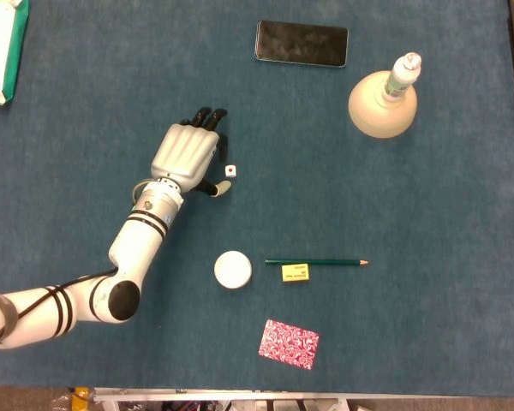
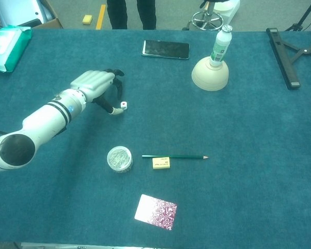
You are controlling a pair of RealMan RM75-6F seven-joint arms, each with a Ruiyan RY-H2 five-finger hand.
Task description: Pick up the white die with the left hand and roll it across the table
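Landmark = white die (image 1: 230,170), on the blue table (image 1: 428,223), roughly mid-left.

Near to far:
- Patterned red-white card (image 1: 289,344), well nearer than the die, toward the front edge.
- Round lidded tin (image 2: 119,158), nearer than the die; clear lid in chest view, something inside but too small to tell what.
- Yellow eraser (image 1: 295,272) and green pencil (image 1: 316,261), nearer than the die and right of it, eraser just beside the pencil.
- Left hand (image 1: 188,156), just left of the die, palm down, fingers curved over and apart, thumb tip close by the die's near side. Holds nothing; die sits on the cloth, not lifted. Contact with the die: cannot tell.
- Black phone (image 1: 301,43), far beyond the die.
- Bottle (image 1: 404,74) standing upright in a cream dome-shaped base (image 1: 381,107), beyond and well right of the die. Bottle contents not visible.
- Green-white packet (image 2: 9,41), far left beyond the die.
- Right hand not in either view.

Step in hand, judged: closing on the die. Small target, so probably best to bring thumb and a fingertip to opposite faces, squeeze gently, lift straight. Risk: a fingertip nudges the die away before the pinch lands.
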